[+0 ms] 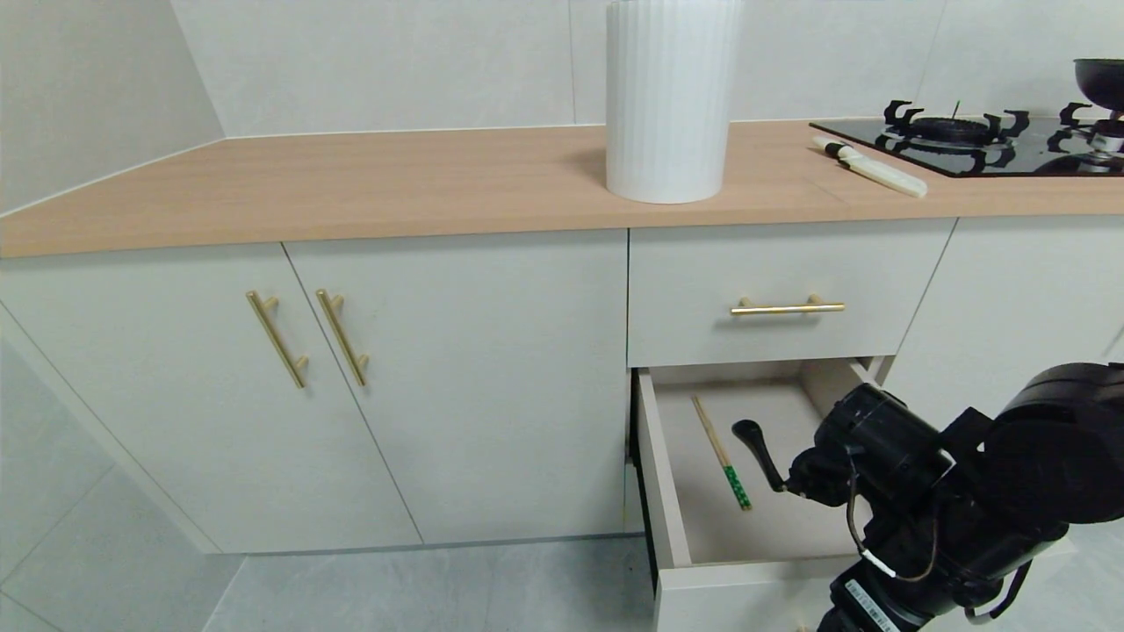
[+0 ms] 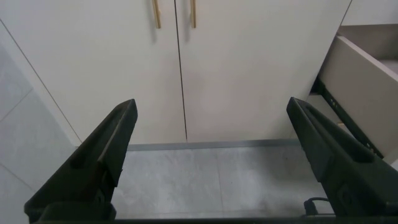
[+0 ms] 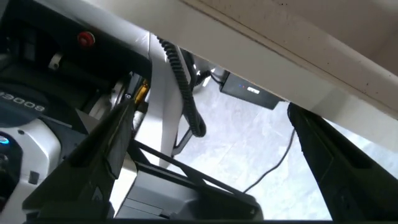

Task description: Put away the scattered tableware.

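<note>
**Both grippers open; chopsticks lie in the pulled-out drawer**

The left gripper (image 2: 211,109) hangs low before the white cabinet doors (image 2: 249,68), its black fingers spread wide with nothing between them. The right gripper (image 3: 211,118) is likewise spread and empty. The black right arm (image 1: 922,491) sits at the front corner of the open white lower drawer (image 1: 663,491). Inside the drawer lie a pair of wooden chopsticks with green patterned ends (image 1: 720,452) and, just beside them, a black spoon-shaped utensil (image 1: 757,452). Whether that utensil touches the arm I cannot tell. Above is a shut drawer (image 1: 694,290) with a brass bar handle (image 1: 788,307). On the wooden countertop (image 1: 395,184) stand a tall white ribbed cylinder (image 1: 669,96) and, farther right, a cream-coloured knife (image 1: 869,167) beside the black gas hob (image 1: 966,140).
</note>
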